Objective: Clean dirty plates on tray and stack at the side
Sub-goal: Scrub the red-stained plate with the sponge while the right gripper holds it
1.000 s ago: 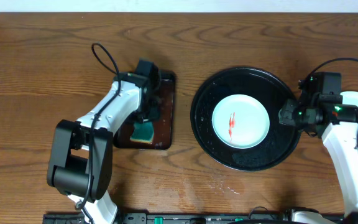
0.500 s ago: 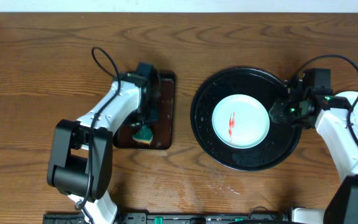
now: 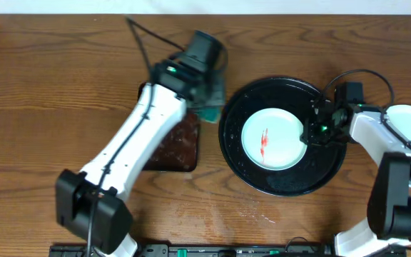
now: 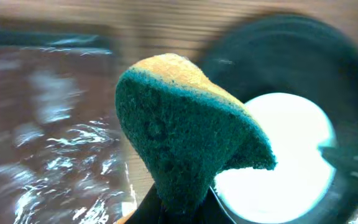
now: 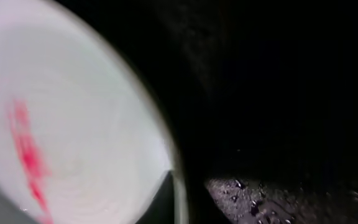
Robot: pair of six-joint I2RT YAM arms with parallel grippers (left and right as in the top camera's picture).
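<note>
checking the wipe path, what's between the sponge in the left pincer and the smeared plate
Only the rim and bare floor of the black tray; the overhead view shows nothing else between sponge and plate.

Tabletop (image 3: 63,78): brown wood-grain, spanning the whole overhead view; a pale strip runs along its far edge.

Resting directly on it:
- Black tray (image 3: 284,182): large, round, glossy, low rim; right of centre.
- Brown tray (image 3: 180,146): smaller, dark, rectangular, wet-looking; left of centre, just beside the black tray, partly hidden under an arm.
- White plate (image 3: 407,114): far right edge, partly covered.
- Droplets (image 3: 262,216): a few pale specks, near the front edge.
</note>
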